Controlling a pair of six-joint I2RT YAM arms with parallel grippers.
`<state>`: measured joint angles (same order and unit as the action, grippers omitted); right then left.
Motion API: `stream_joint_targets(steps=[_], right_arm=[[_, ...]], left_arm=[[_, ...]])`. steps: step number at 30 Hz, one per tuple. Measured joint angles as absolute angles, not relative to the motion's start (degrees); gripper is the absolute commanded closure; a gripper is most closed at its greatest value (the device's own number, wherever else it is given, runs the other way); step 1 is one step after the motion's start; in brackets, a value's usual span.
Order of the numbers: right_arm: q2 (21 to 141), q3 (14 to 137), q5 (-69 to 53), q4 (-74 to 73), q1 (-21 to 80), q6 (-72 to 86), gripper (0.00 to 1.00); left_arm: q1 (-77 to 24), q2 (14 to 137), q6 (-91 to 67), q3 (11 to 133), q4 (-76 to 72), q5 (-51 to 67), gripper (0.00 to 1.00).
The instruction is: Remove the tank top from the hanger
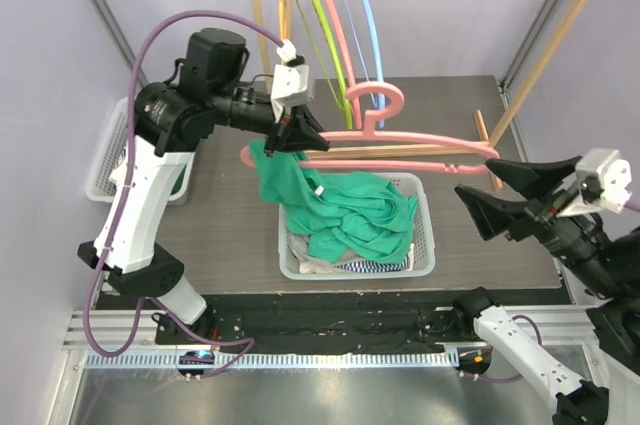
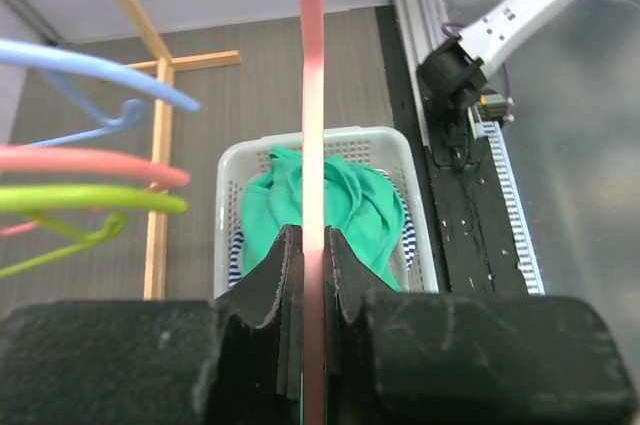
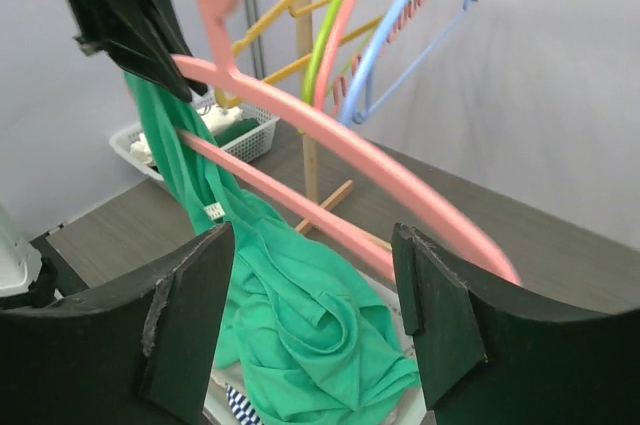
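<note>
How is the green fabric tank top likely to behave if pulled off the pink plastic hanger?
Probably floppy: the green fabric tank top hangs in limp folds from the pink plastic hanger and pools in the white mesh basket. Likely light: the hanger looks unbent, clamped at one end by the left gripper. It may drag on the bar it drapes over.

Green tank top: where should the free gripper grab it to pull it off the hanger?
Probably where the tank top hangs bunched between pink hanger and basket, approached from the right by the open right gripper; the left gripper crowds its top.
</note>
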<state>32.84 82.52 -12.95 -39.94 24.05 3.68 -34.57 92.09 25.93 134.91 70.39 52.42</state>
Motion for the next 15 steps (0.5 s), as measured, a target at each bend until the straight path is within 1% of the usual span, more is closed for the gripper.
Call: stream_joint_targets(steps=[3,8,13,15], right_arm=[[33.30,87.81,-15.70,-43.86,24.05,-0.01,0.31],[36.75,97.32,-19.55,-49.87,24.05,-5.87,0.36],[39.86,98.02,-24.34,-54.39,24.05,-9.47,0.42],[41.98,98.02,-25.34,-56.49,24.05,-10.85,0.42]], left_arm=[[-37.01,93.49,29.34,135.11,72.88,52.77,0.97],[-39.57,94.74,35.22,135.39,76.62,53.76,0.98],[-41.19,95.13,38.50,137.25,77.67,53.76,0.98],[-41.54,95.11,39.53,137.73,77.80,53.82,0.98]])
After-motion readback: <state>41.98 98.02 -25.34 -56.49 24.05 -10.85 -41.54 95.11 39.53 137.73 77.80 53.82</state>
